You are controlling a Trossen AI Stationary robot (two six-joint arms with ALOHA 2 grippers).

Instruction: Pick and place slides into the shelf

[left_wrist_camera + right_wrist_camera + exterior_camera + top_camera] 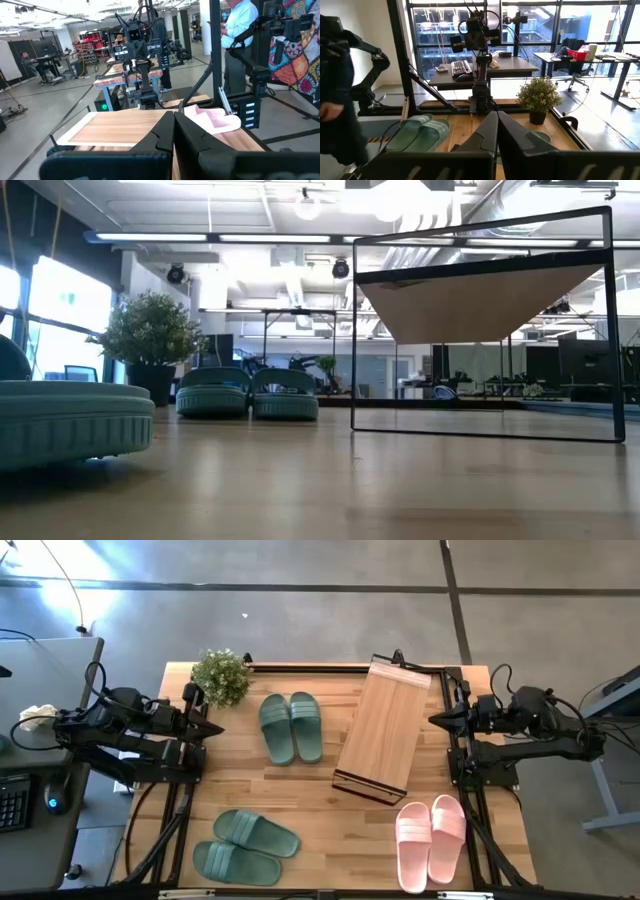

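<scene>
At opposite side edges of the tabletop (310, 790), left gripper (215, 727) and right gripper (436, 720) wait, jaws closed on nothing; slides (291, 726) lie beside the shelf (382, 725).

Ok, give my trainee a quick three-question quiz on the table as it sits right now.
1. True or false: a slide already sits on the shelf.
2. Which pair lies nearest the right end effector? A) the pink pair B) the green pair by the plant C) the green pair at the front left
3. Fill in: both the left end effector and the right one have fingers that are ____.

Key: 1 false; 2 A; 3 shut.
</scene>
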